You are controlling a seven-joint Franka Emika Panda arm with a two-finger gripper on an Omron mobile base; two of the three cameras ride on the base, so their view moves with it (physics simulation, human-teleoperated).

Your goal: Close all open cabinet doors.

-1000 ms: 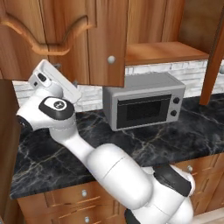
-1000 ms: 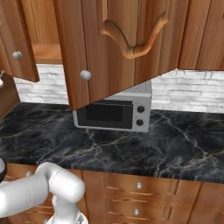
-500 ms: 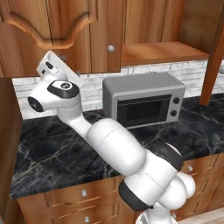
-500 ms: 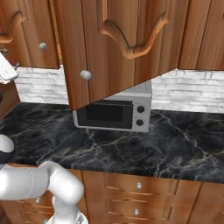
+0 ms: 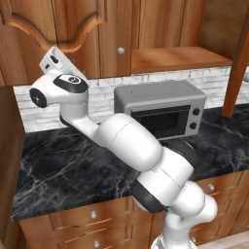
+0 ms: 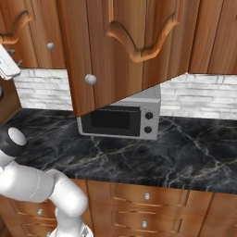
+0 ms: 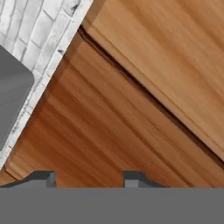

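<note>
My gripper (image 7: 89, 178) is open with nothing between its fingertips, which sit right against reddish-brown wood. The white hand (image 5: 52, 60) is raised to the lower edge of the upper cabinet doors at the left; it also shows at the left edge of the right base view (image 6: 6, 64). Beside it, a cabinet door (image 5: 114, 34) with a round silver knob (image 5: 120, 50) lies nearly flush with the cabinet front. To its right the cabinet interior and its shelf (image 5: 180, 59) stand exposed. Another cabinet door (image 6: 125, 51) is swung wide open towards the cameras and is seen edge-on at the right (image 5: 238, 63).
A grey microwave (image 5: 163, 109) stands on the black marble counter (image 5: 58, 170) against a white brick backsplash. Wooden drawer fronts with silver knobs (image 6: 147, 196) run below the counter. The open door (image 6: 125, 51) hangs out over the counter in front of the microwave.
The left cabinet door swung back towards the cabinet front as the arm rose and pushed it. The gripper's fingers stayed open.
</note>
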